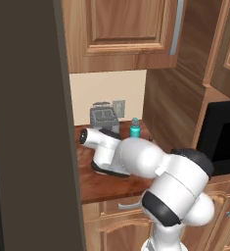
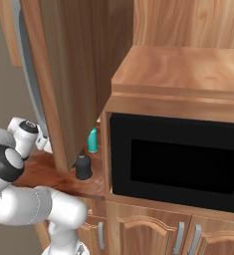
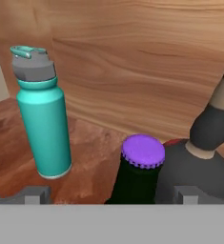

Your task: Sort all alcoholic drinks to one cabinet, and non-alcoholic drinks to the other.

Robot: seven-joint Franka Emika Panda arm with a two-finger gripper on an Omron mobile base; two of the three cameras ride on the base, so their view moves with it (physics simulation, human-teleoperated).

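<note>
In the hand view my gripper (image 3: pixel 111 194) is open, its two tips low at either side. Between them stands the slim dark-green bottle with a purple cap (image 3: pixel 143 151), very close. Right beside it sits the squat black bottle (image 3: pixel 199 167) with a thin neck, and a sliver of the red can (image 3: pixel 174 141) shows behind the two. The teal bottle with a grey cap (image 3: pixel 43 124) stands upright further left, apart from them. From the base, the teal bottle (image 1: pixel 135 128) (image 2: pixel 92 140) and the black bottle (image 2: pixel 83 167) stand on the wooden counter (image 1: pixel 106 184) in the corner.
A grey toaster (image 1: pixel 104 116) stands at the back wall. A black microwave (image 2: pixel 178 159) fills the niche on the right. A wall cabinet (image 1: pixel 121 29) hangs above the counter, and a tall wooden panel (image 2: pixel 73 74) rises just right of the bottles.
</note>
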